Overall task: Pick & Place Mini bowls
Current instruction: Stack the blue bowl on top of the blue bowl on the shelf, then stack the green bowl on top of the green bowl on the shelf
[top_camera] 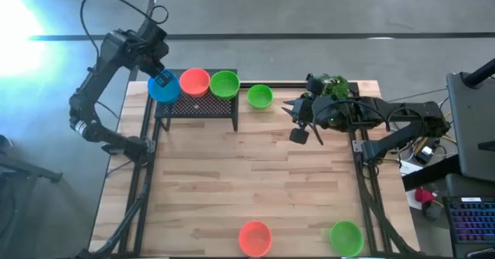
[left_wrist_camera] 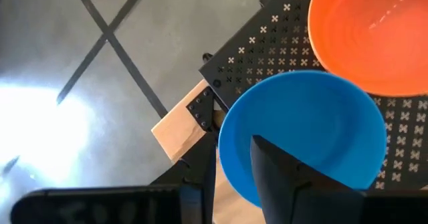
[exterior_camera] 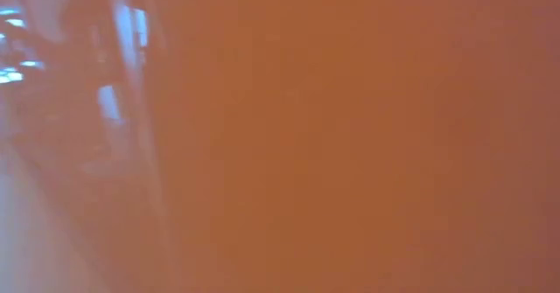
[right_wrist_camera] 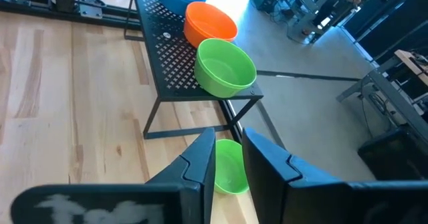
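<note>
- Left gripper [top_camera: 162, 80] at table's 11 o'clock, fingers parted around blue bowl's [top_camera: 161, 90] rim; bowl on black stand [top_camera: 197, 106].
- Right gripper [top_camera: 300, 118] at 2 o'clock, fingers narrow, prob. empty, near green bowl [top_camera: 260, 97].
- Orange bowl [top_camera: 194, 82] & 2nd green bowl [top_camera: 224, 83] on stand.

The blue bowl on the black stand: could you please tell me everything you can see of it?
The blue bowl is small, round, plain bright blue and looks like smooth plastic. It sits upright and empty on the left end of the black mesh stand, overhanging that edge. The orange bowl sits right beside it, apparently touching. The left gripper is over its rim, one finger reaching inside; whether it touches the bowl cannot be told.
</note>
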Action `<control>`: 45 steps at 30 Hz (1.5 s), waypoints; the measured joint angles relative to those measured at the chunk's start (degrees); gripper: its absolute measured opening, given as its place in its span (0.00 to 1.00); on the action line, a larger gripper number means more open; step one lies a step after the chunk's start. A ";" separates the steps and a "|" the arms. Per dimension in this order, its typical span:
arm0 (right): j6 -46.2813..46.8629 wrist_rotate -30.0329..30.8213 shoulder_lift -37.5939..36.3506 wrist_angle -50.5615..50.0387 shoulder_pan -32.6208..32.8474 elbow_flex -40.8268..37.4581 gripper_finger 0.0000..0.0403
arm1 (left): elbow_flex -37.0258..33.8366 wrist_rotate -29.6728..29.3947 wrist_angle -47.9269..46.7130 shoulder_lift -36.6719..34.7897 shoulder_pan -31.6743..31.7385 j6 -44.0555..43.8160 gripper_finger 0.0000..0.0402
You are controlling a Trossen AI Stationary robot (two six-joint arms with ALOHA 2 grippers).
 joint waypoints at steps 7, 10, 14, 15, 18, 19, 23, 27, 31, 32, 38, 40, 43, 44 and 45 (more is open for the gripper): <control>-0.21 0.00 0.00 -0.04 0.00 0.00 0.16 | -4.04 0.20 4.04 0.05 0.00 -2.22 0.22; -0.22 0.00 0.00 -0.04 0.00 0.00 0.16 | -5.92 0.14 7.41 0.07 0.00 -3.71 0.22; -0.20 -0.02 0.00 -0.13 0.00 0.00 0.17 | -7.96 0.14 9.86 0.11 0.00 -4.36 0.22; -0.20 -0.02 0.00 -0.17 0.00 0.00 0.17 | -8.32 0.11 9.93 0.11 0.00 -4.38 0.22; -0.21 -0.02 0.00 -0.22 0.00 0.00 0.18 | -9.42 -0.46 10.18 0.11 0.00 -4.83 0.22; -0.20 -0.02 0.00 -0.22 0.00 0.00 0.18 | -9.78 -0.71 10.37 0.11 0.00 -4.95 0.22; -0.45 -0.02 0.00 -0.22 0.00 0.00 0.19 | -11.62 -0.98 11.64 0.11 0.00 -5.26 0.22; -1.10 -0.02 0.00 -0.24 -0.02 0.00 0.17 | -13.59 -0.96 12.22 0.11 0.00 -5.15 0.22; -1.21 -0.03 0.00 -0.22 -0.01 0.00 0.16 | -13.50 -0.96 11.14 0.09 0.00 -4.95 0.22; -1.29 -0.04 0.00 -0.24 0.00 0.00 0.16 | -12.99 -0.96 10.79 0.09 0.00 -5.15 0.22; -1.46 -0.04 0.00 -0.24 -0.02 0.00 0.16 | -7.19 -0.94 7.10 0.00 -0.13 -6.16 0.22; -1.35 -0.04 0.00 -0.24 -0.02 0.00 0.17 | -4.91 -0.86 5.34 -0.27 -0.39 -6.76 0.22; -0.38 -0.07 -0.06 -0.24 -0.24 0.00 0.17 | -2.43 -0.86 3.83 -1.41 -1.80 -8.04 0.22; 0.33 -0.09 -0.08 -0.24 -0.41 0.00 0.17 | -2.03 -0.86 3.76 -2.07 -2.50 -8.72 0.22; 1.14 -0.13 -0.09 -0.24 -0.68 0.00 0.17 | -1.79 -0.81 3.83 -2.84 -3.37 -9.48 0.22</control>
